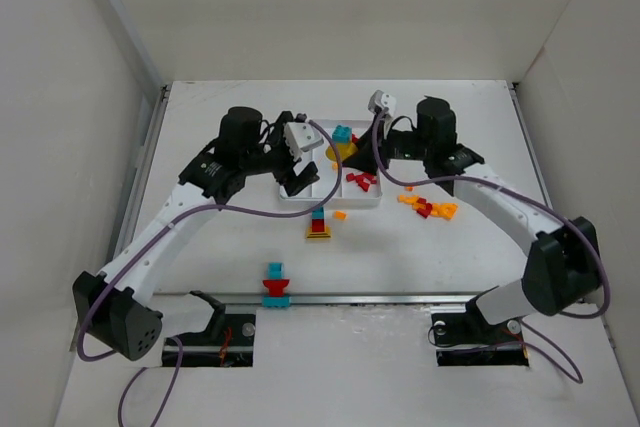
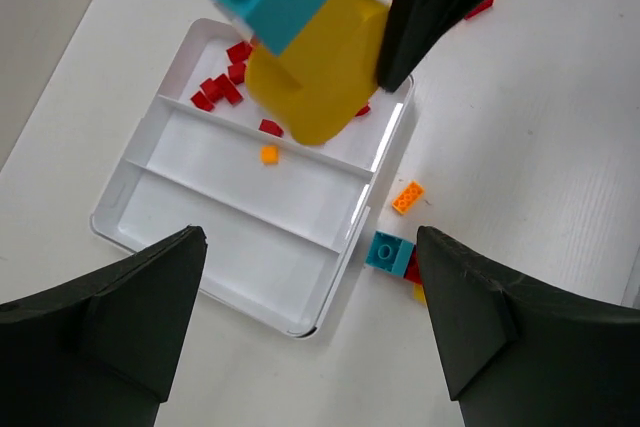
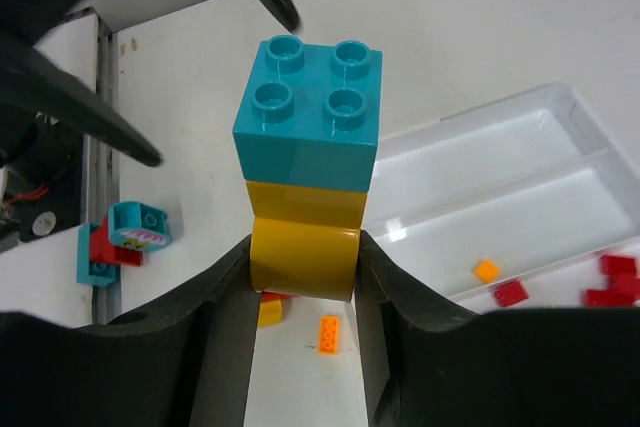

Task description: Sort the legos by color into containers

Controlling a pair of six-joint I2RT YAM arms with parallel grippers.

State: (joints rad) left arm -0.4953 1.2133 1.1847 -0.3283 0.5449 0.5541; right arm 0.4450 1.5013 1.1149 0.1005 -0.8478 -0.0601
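My right gripper (image 3: pixel 305 259) is shut on a yellow brick (image 3: pixel 303 247) that carries a teal brick (image 3: pixel 310 112) on top. It holds this clump (image 1: pixel 342 141) above the white tray (image 1: pixel 340 203). The same clump (image 2: pixel 300 37) hangs over the tray's far compartment in the left wrist view. My left gripper (image 2: pixel 310 239) is open and empty above the tray's near corner (image 2: pixel 300 322). Several red bricks (image 2: pixel 222 87) lie in the far compartment and one orange brick (image 2: pixel 269 154) in the middle one; the near compartment (image 2: pixel 230 247) holds nothing.
A teal, red and yellow clump (image 1: pixel 320 225) and an orange brick (image 1: pixel 340 214) lie just in front of the tray. Another teal-red clump (image 1: pixel 275 284) sits near the front rail. Loose orange and red bricks (image 1: pixel 430 208) are scattered right of the tray.
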